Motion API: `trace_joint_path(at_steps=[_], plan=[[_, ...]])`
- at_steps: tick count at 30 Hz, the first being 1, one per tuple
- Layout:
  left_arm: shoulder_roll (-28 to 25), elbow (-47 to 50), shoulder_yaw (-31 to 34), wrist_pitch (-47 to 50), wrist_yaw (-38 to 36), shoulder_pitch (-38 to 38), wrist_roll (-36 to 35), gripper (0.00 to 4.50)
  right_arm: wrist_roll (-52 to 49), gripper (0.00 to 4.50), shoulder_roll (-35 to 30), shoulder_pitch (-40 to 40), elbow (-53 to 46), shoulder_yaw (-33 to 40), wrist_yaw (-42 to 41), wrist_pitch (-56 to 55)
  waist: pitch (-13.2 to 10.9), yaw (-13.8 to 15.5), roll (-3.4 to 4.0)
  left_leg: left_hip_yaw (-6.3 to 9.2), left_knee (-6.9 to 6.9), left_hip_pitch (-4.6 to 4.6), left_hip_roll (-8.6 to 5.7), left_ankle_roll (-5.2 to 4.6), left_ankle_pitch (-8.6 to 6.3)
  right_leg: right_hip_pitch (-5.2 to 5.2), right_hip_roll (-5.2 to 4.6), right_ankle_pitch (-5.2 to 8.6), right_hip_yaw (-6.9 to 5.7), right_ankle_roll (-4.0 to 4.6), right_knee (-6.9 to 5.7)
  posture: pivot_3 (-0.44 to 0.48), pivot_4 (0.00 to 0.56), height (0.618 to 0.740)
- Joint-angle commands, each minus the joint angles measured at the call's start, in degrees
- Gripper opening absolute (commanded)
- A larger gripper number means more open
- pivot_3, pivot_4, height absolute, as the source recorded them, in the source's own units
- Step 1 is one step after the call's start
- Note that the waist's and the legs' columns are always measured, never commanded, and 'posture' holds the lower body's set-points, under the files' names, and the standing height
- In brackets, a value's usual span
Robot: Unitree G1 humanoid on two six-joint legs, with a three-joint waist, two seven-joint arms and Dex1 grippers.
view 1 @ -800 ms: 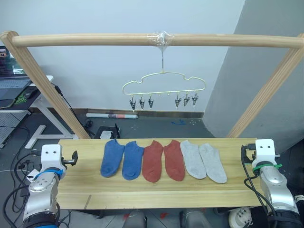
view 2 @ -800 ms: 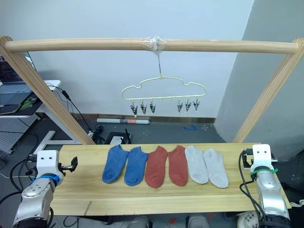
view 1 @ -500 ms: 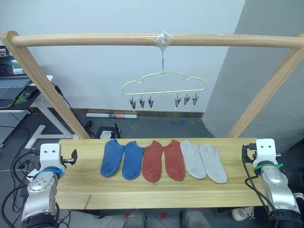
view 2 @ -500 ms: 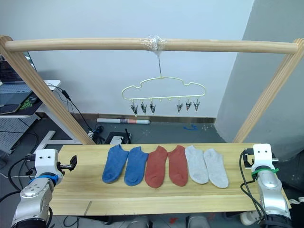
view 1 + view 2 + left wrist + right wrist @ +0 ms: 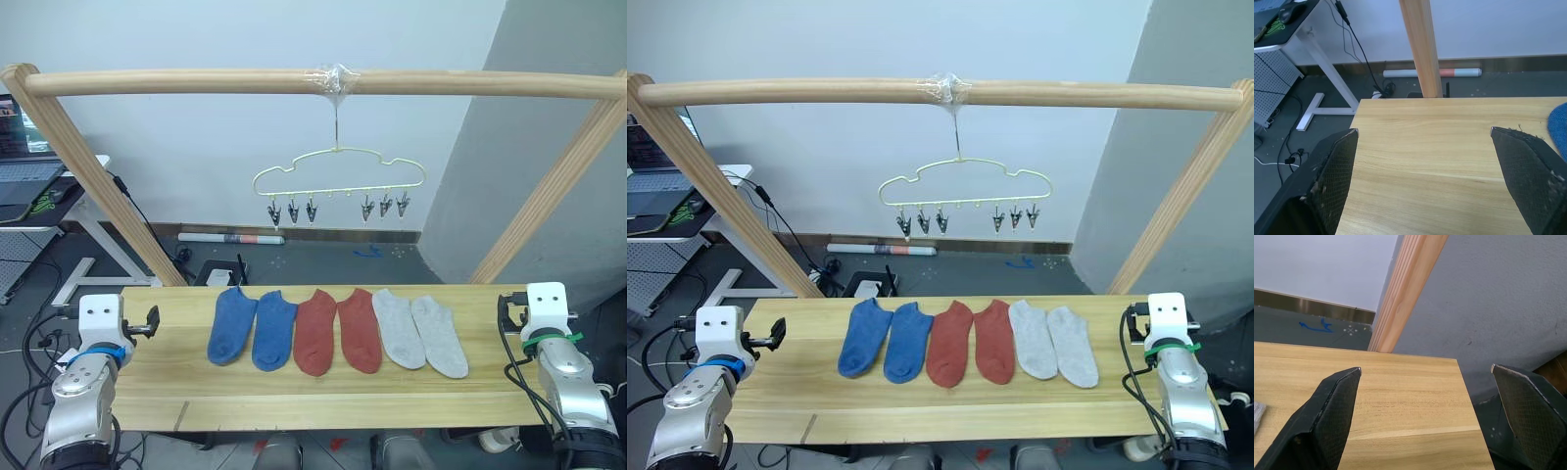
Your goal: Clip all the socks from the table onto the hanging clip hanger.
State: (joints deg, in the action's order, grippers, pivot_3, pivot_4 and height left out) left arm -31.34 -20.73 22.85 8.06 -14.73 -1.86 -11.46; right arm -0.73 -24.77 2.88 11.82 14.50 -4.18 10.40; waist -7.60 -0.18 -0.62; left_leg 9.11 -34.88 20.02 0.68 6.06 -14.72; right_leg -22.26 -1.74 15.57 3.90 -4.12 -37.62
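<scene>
Six socks lie in a row across the middle of the table (image 5: 323,392): two blue (image 5: 232,325) (image 5: 273,329), two rust-red (image 5: 315,331) (image 5: 360,329) and two light grey (image 5: 398,327) (image 5: 438,336). The clip hanger (image 5: 338,176) hangs from the wooden pole above them, and its clips (image 5: 292,211) (image 5: 384,206) are empty. My left gripper (image 5: 1422,131) is open over the table's left end, with a blue sock's edge (image 5: 1558,122) just beside it. Over the right end my right gripper (image 5: 1426,368) stands open and holds nothing.
A round wooden pole frame (image 5: 294,81) spans the table, with slanted legs at the left (image 5: 98,186) and right (image 5: 549,186). A desk with a laptop (image 5: 24,176) stands at the far left. A grey wall panel (image 5: 549,117) rises behind the right end.
My left arm has risen slightly over the table's end. The socks, the hanger and my right arm have stayed where they were.
</scene>
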Motion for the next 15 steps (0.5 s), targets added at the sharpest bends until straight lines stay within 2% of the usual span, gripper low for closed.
trace_joint_path(at_steps=[1,4,7,11,15], plan=[[-0.8,2.3,1.4,-0.7,-0.5,-0.5,-0.7,4.49,0.4,4.5,-0.7,-0.2,-1.4,0.9,0.1,-1.0,0.0,0.0,0.0,0.0,0.0,0.0,0.0,0.0,0.0,0.0,0.0,0.0,0.0,0.0,0.0,0.114,0.101,0.74],[-0.4,3.7,1.8,-2.2,-2.6,0.1,-2.1,4.49,0.5,4.5,-0.7,-0.2,-1.5,0.8,0.1,-1.0,-0.1,0.0,-0.04,0.0,0.0,0.0,0.0,0.0,0.0,0.0,0.0,0.0,-0.01,0.0,0.0,0.114,0.101,0.74],[0.2,5.4,2.6,-2.6,-2.9,0.6,-3.5,3.93,0.5,4.5,-0.8,-0.2,-1.6,0.7,-0.1,-1.0,-0.2,0.0,-0.04,0.0,0.0,0.01,0.0,0.0,0.0,0.0,0.0,0.0,0.0,0.0,0.0,0.114,0.101,0.74],[0.0,5.8,1.6,-1.3,-3.1,0.9,-3.4,2.76,0.7,4.5,-0.8,0.1,-1.1,0.4,-0.4,-1.3,-0.3,0.0,-0.03,0.0,0.0,0.0,0.0,0.0,0.0,0.0,0.0,0.0,0.01,0.0,0.01,0.121,0.108,0.74],[1.1,9.6,0.2,-0.3,-2.9,1.6,-3.2,2.76,1.1,4.5,-1.4,0.6,-1.2,-1.2,-2.9,-2.0,-0.3,0.0,-0.02,0.0,0.0,0.01,0.0,0.0,0.0,0.0,0.0,0.0,0.0,0.0,0.01,0.121,0.108,0.74]])
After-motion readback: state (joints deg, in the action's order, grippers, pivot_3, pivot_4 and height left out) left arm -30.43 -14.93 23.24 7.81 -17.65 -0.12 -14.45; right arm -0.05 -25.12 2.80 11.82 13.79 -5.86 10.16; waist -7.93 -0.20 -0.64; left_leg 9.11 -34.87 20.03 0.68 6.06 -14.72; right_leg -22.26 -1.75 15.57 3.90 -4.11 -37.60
